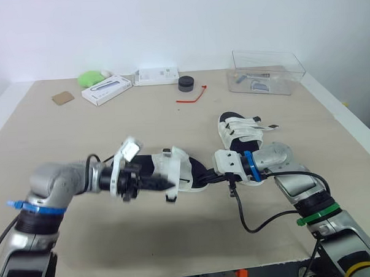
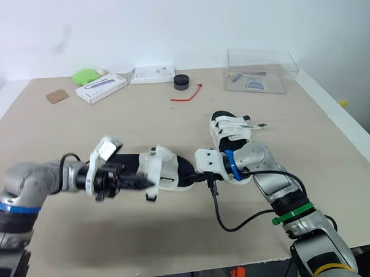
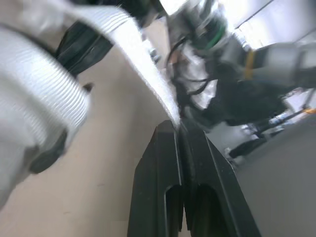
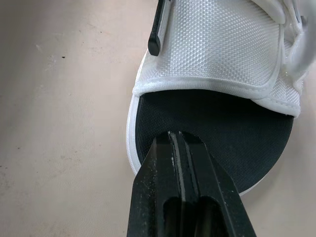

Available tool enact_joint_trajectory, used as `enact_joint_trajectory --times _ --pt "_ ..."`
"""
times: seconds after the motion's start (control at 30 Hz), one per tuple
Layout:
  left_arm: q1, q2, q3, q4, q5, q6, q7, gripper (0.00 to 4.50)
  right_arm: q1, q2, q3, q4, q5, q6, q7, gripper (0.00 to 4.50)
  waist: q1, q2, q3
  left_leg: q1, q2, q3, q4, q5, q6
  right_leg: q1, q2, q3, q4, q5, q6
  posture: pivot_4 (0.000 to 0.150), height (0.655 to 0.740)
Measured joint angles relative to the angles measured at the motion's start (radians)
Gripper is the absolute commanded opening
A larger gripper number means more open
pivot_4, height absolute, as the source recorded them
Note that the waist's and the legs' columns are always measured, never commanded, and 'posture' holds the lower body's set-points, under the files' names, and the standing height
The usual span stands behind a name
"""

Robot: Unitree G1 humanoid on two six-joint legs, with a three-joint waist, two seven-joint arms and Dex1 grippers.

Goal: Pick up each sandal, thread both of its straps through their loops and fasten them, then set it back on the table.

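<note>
I can't read any text, brand or number on this feed. On the table [image 1: 177, 249], the flat white box [image 1: 157, 75] at about 12 o'clock carries small dark print on its top face, too small for me to make out. The white box [image 1: 107, 90] at 11 o'clock has a grey panel on top, with no lettering I can read.

Beige table [image 1: 80, 131], far edge: clear plastic box [image 1: 268, 71] at right holding small items too indistinct to identify, black round puck [image 1: 186, 84] near centre with a thin red tie [image 1: 192, 97] just in front of it. Leftward: flat white box [image 1: 156, 75], longer white box [image 1: 107, 90] lying at an angle, green object [image 1: 91, 77] (possibly a cloth) behind it, brown square card [image 1: 63, 98] farthest left.
</note>
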Motion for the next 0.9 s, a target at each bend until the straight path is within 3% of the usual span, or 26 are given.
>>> enact_joint_trajectory --times 0.23,0.47,0.9 --pt "-0.096 -0.062 -0.069 0.156 0.120 -0.079 0.026 0.08 -0.003 0.001 0.003 0.001 0.001 -0.001 0.003 0.00 -0.005 0.001 0.000 -0.001 -0.002 0.000 0.000 -0.001 -0.001 0.000 -0.001 0.002 0.000 -0.001 0.001 0.150 0.7400" --pt "-0.179 -0.098 -0.186 0.268 0.247 -0.159 -0.069 0.08 0.000 0.001 0.001 -0.008 0.001 0.005 -0.003 0.00 -0.007 0.001 0.000 -0.001 -0.002 0.000 0.000 -0.001 -0.001 -0.001 -0.001 0.002 0.000 -0.001 0.001 0.150 0.7400" --pt "-0.187 -0.116 -0.222 0.284 0.279 -0.081 -0.122 0.08 0.021 -0.004 -0.006 -0.036 0.001 0.020 -0.017 0.00 -0.008 0.001 0.000 -0.002 -0.002 0.000 0.000 -0.001 -0.001 -0.001 -0.001 0.002 0.000 -0.001 0.002 0.150 0.7400"
